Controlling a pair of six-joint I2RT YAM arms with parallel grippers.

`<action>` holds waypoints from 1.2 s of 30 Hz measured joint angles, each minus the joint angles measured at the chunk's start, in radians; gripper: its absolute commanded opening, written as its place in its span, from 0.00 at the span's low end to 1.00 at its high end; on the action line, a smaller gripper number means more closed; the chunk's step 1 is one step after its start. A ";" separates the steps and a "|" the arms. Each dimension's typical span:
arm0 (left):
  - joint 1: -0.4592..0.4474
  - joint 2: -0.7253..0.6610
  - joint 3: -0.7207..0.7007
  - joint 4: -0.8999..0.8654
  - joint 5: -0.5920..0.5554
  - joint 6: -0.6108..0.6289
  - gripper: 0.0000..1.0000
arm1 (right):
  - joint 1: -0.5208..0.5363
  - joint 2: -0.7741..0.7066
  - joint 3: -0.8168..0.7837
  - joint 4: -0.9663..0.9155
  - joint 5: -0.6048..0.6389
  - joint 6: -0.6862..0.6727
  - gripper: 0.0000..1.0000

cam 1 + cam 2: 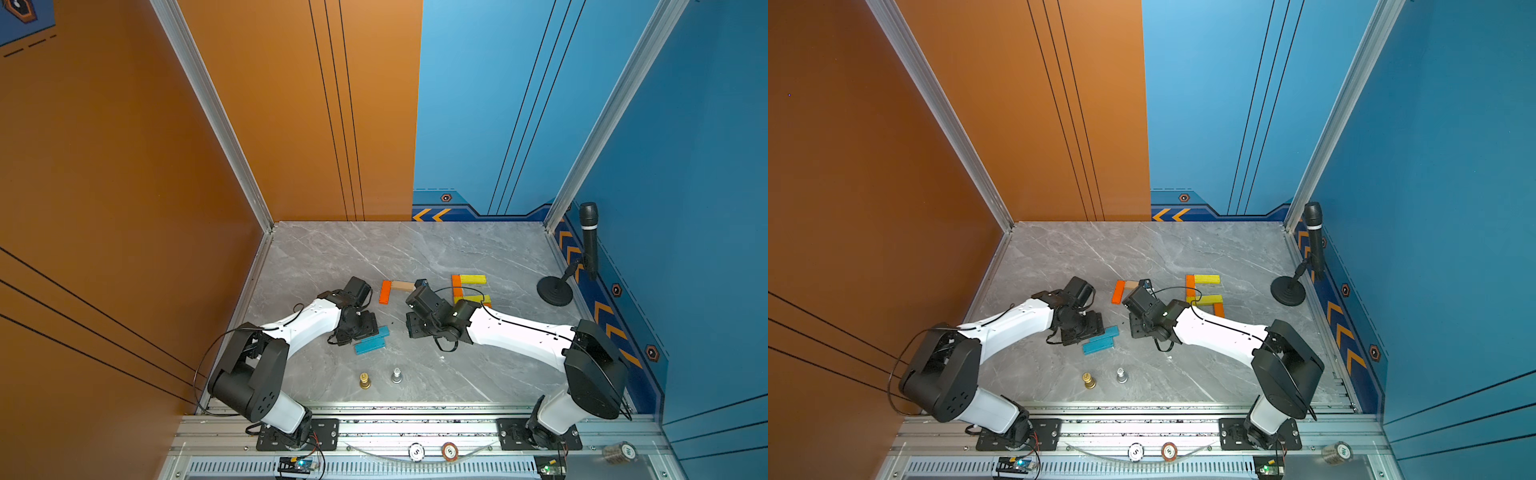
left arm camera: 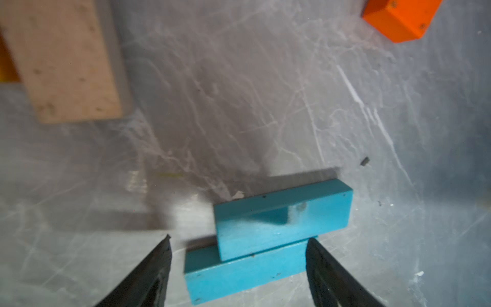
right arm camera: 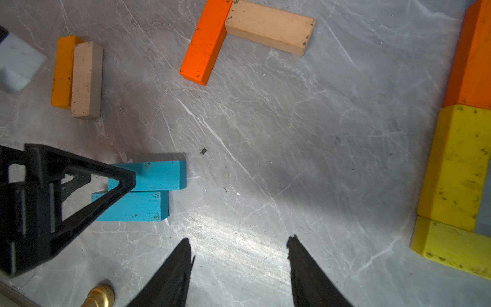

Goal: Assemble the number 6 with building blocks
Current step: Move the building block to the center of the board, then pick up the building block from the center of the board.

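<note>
The left gripper [image 2: 239, 239] is spread around the nearer of 2 touching teal blocks [image 2: 281, 212] mid-table, contact unclear; the right gripper [image 3: 240, 238] gapes over bare table [image 3: 318, 159]. The right arm [image 1: 511, 332] hides part of the orange and yellow figure [image 1: 472, 279] at far right. A tan block [image 3: 86, 79] beside an amber block [image 3: 63, 71] shows only in the right wrist view.

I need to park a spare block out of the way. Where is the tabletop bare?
Widest bare stretch: behind the orange block and tan block, up to the back wall. Also between silver pawn and right arm. Crowded: teal blocks at the left gripper, and the yellow-orange figure.
</note>
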 measured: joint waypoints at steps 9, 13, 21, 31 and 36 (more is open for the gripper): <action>-0.143 0.142 0.142 0.094 0.084 -0.069 0.80 | -0.013 -0.028 -0.014 0.000 -0.003 0.040 0.59; -0.171 0.172 0.198 0.147 0.128 -0.084 0.80 | -0.045 -0.113 -0.048 -0.008 0.022 0.073 0.59; -0.092 0.111 0.207 0.127 0.179 -0.068 0.84 | -0.061 -0.217 -0.053 -0.016 0.055 0.129 0.60; 0.153 -0.225 0.209 -0.087 0.146 0.071 1.00 | -0.028 -0.105 -0.019 -0.079 0.078 0.240 0.59; 0.248 -0.353 0.206 -0.213 0.101 0.158 0.99 | 0.027 -0.005 0.027 -0.082 0.075 0.325 0.59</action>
